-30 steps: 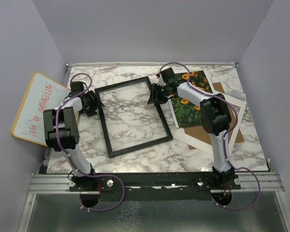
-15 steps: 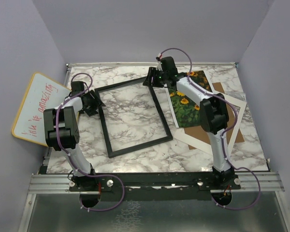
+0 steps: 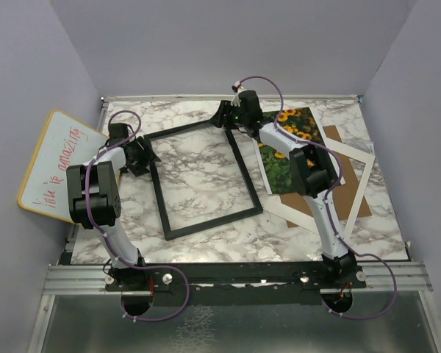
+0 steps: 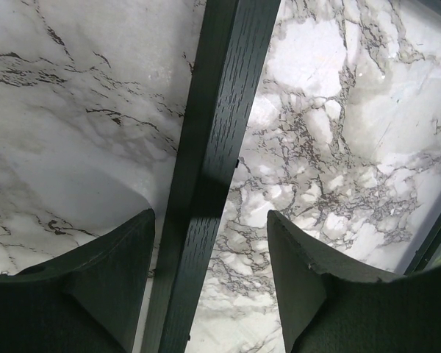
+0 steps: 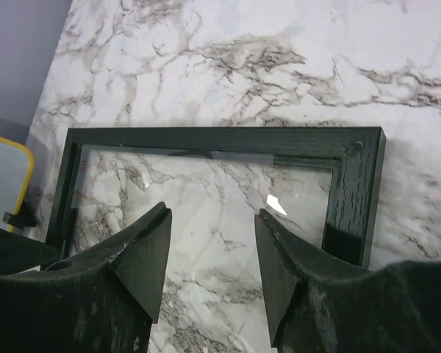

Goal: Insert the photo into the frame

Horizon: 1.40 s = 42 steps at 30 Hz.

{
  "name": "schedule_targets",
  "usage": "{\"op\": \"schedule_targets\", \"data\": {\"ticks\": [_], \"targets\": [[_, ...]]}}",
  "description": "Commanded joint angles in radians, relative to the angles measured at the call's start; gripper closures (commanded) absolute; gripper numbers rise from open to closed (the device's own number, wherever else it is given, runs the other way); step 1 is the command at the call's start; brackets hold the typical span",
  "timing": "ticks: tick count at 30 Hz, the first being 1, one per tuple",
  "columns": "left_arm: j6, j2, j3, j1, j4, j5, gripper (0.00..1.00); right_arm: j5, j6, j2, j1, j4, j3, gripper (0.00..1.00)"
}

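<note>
Soft, even light falls from above. The top view is bright and clear, with only faint shadows on the marble table (image 3: 206, 246). Under the left gripper (image 4: 210, 220) a broad curved shadow dulls the marble at left, yet the frame (image 4: 220, 110) grain reads sharp; the fingers (image 4: 103, 287) sit dark and slightly soft near the lens. In the right wrist view the pane (image 5: 206, 206) carries a small white glint and a pale streak along its top edge, and the right gripper (image 5: 213, 220) looks dim and blurred.

right of the frame (image 3: 213, 223), the right arm (image 3: 309, 165) covers part of the photo (image 3: 300, 126), and the mat (image 3: 356, 187) hides parts of the board (image 3: 332, 137).
</note>
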Motion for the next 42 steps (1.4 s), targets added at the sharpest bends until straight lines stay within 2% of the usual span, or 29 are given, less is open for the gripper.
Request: {"op": "schedule_targets", "data": {"ticks": [1,6,16,26,34,38,42], "targets": [[0.025,0.039,-0.026,-0.008,-0.006,-0.035,0.36,-0.024,0.022,0.065,-0.003,0.094,0.074,0.47],[0.023,0.042,-0.028,-0.008,-0.002,-0.028,0.36,-0.035,0.016,0.123,-0.003,0.058,0.131,0.47],[0.022,0.047,-0.031,-0.014,0.003,-0.021,0.36,-0.062,-0.004,0.162,-0.002,0.015,0.137,0.48],[0.020,0.047,-0.030,-0.017,0.006,-0.023,0.36,-0.023,-0.040,0.115,-0.002,-0.001,0.094,0.49],[0.021,0.028,-0.003,-0.017,-0.002,-0.027,0.36,-0.046,-0.010,-0.044,-0.003,0.004,0.054,0.47],[0.033,0.008,0.013,-0.017,-0.022,-0.052,0.36,-0.011,-0.004,-0.166,-0.007,-0.031,-0.041,0.44],[0.048,-0.032,0.025,-0.016,-0.048,-0.101,0.35,0.078,-0.036,-0.325,-0.018,-0.121,-0.206,0.40]]}}
